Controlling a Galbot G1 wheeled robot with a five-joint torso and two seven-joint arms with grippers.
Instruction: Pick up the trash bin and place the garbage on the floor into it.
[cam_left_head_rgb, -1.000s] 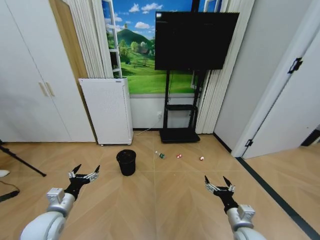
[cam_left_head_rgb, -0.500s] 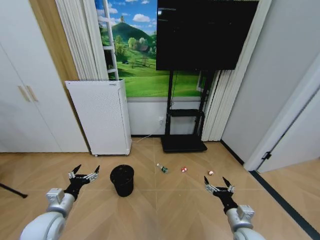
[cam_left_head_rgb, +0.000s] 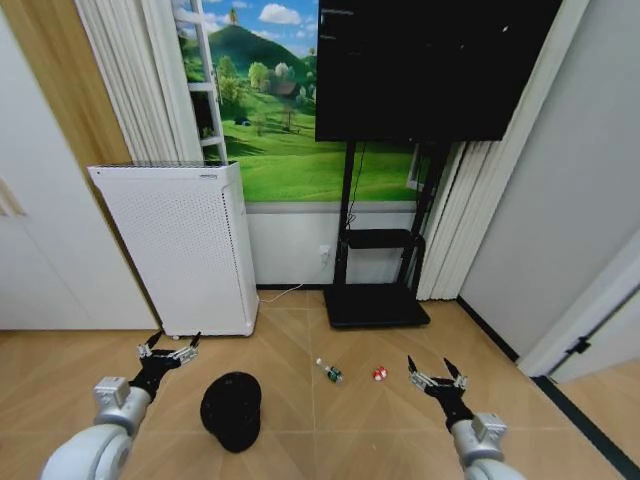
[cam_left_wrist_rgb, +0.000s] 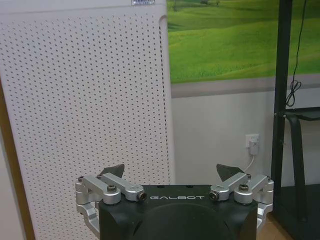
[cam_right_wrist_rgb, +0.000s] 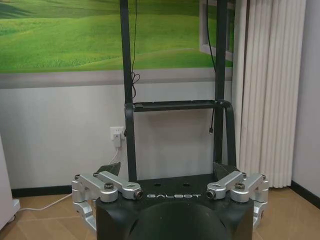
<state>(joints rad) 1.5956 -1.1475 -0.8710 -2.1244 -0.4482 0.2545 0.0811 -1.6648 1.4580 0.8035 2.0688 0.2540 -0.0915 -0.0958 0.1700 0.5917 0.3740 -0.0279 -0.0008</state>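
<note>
Item one: we record the trash bin (cam_left_head_rgb: 232, 410), a small round black vessel, slightly tapered, with a plain rim, standing upright on the wooden herringbone floor (cam_left_head_rgb: 330, 440) just to the right of our left end effector (cam_left_head_rgb: 168, 349).

Item two: the garbage. We note a little clear plastic bottle (cam_left_head_rgb: 329, 372) with a green label, lying on its side on the floor between the two arms, and a tiny red-and-white scrap (cam_left_head_rgb: 380, 374) near it, toward our right.

Item three: the left end effector (cam_left_wrist_rgb: 170, 180), black body with silver metal linkages and dark pointed tips, is held low at our left, released, fingers spread wide and holding nothing.

Item four: the right end effector (cam_left_head_rgb: 436, 377), of the same build (cam_right_wrist_rgb: 167, 175), is held low at our right, likewise spread and unladen.

Item five: a tall white appliance (cam_left_head_rgb: 180, 245), boxy, its faces finely perforated, stands against the wall behind the bin. A black metal stand (cam_left_head_rgb: 375, 270) carries a dark flat screen (cam_left_head_rgb: 425, 65).
</note>
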